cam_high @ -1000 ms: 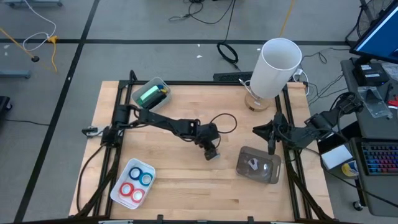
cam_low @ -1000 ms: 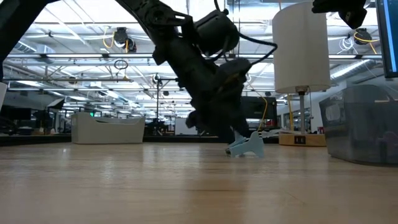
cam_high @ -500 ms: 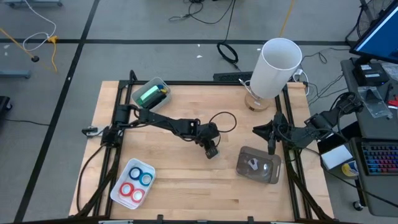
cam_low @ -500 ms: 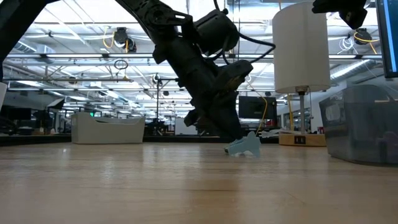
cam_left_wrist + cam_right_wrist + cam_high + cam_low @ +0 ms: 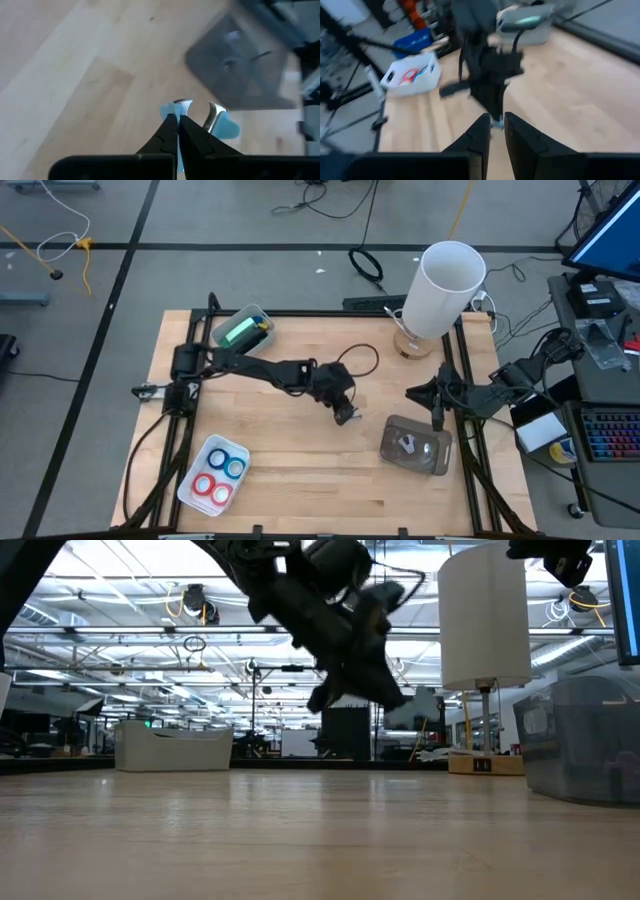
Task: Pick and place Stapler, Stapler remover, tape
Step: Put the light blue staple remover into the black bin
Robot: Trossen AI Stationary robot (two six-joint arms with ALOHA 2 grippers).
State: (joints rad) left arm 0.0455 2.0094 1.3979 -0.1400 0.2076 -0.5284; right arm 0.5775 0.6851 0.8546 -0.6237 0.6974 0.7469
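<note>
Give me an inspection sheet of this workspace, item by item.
Surface: wooden table, bare in the middle.
Job's things: light blue staple remover pinched in the left hand, off the table; tape rolls, red and blue, in a white tray; green item in a clear bin; clear grey bin near the right edge.
Clutter: white cylinder on a wooden base.
Hands: left shut on the remover; right hand parked at the right edge, slightly open.
Cables: black cable looped behind the left arm.
Surroundings: keyboard on a side desk.

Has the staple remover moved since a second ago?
Yes. The staple remover, clamped in the left end effector, has lifted off the table in the low view.
</note>
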